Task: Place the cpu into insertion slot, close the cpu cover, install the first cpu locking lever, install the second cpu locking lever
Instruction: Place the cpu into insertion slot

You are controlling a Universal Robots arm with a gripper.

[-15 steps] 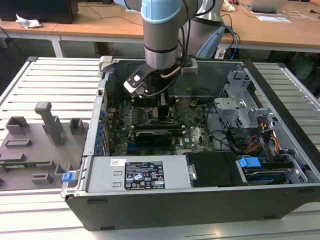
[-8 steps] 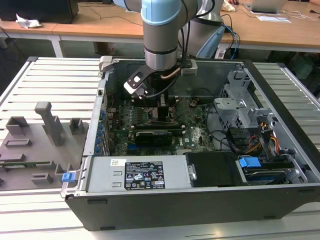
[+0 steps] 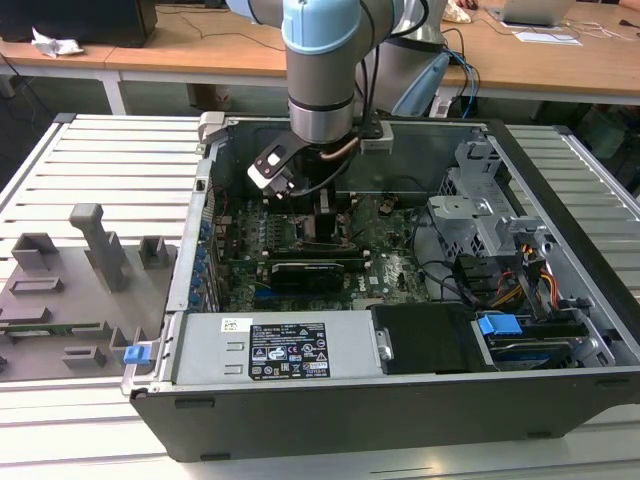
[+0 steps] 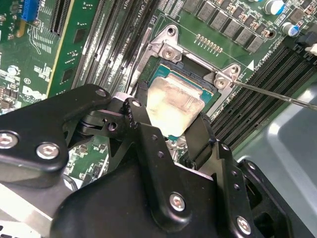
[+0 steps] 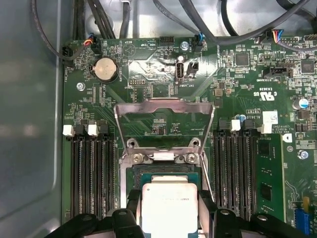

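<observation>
Black gripper [image 4: 171,130] has its jaws pinching the small silvery-beige square cpu [image 5: 168,206] right over the silver-rimmed insertion slot [image 5: 143,172]. The thin silver-grey cpu cover [image 5: 166,102] frame is flipped up open.

cpu cover [image 5: 163,103] upright, insertion slot [image 5: 124,189] seemingly clear

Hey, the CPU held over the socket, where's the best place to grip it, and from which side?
Grip the cpu by two opposite side edges, coming from above its metal top. It is a thin flat square over the insertion slot, so only the edges give purchase. The gripper pinches it that way, and the open cpu cover stands clear.
</observation>
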